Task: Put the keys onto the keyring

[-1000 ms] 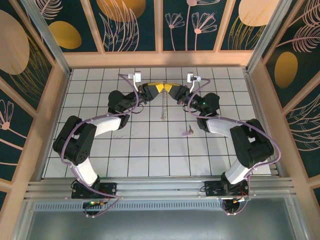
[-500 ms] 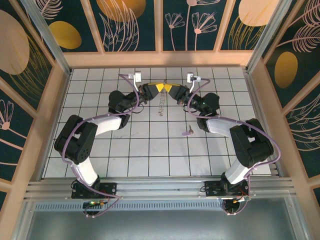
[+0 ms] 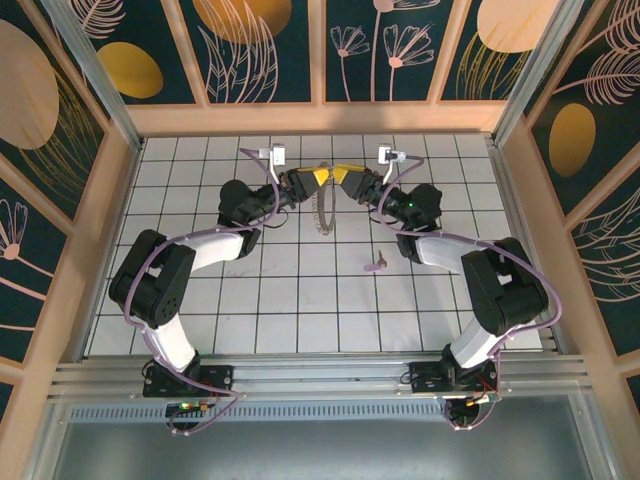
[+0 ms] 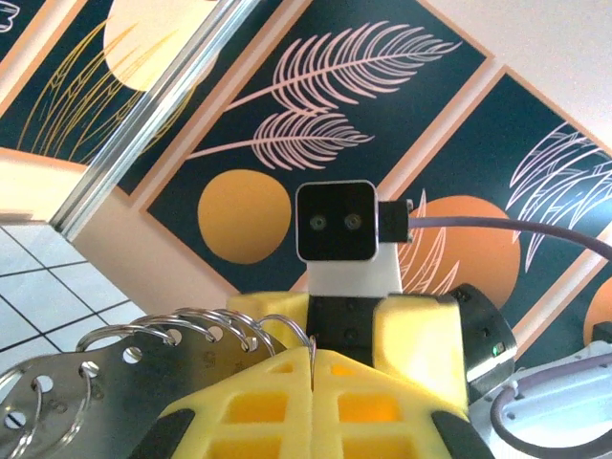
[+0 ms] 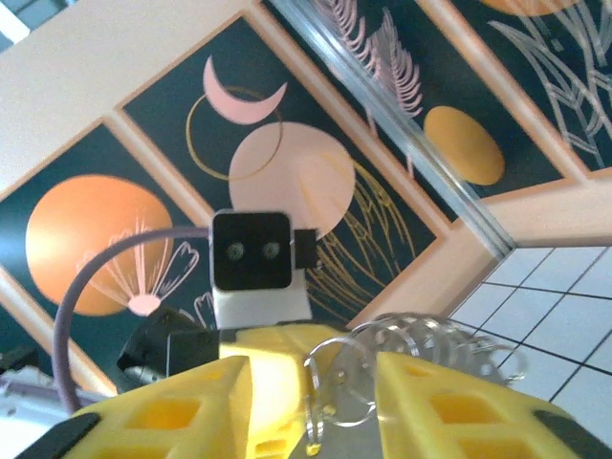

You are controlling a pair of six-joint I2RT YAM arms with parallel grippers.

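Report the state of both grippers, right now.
Left gripper: shut on the keyring.
Right gripper: open, with the keyring's coils in the gap between its fingers.

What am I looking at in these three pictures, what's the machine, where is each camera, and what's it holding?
It is two robot arms, a left arm and a right arm, bolted at the near edge of a white tiled table. The overhead picture looks down from above and behind them. The other two come from a camera on each wrist, looking along yellow fingers. The left gripper is shut on a keyring of coiled wire, which hangs from it. The right gripper faces it, open, fingers either side of the coil. A small mauve-pink key lies loose on the tiles.
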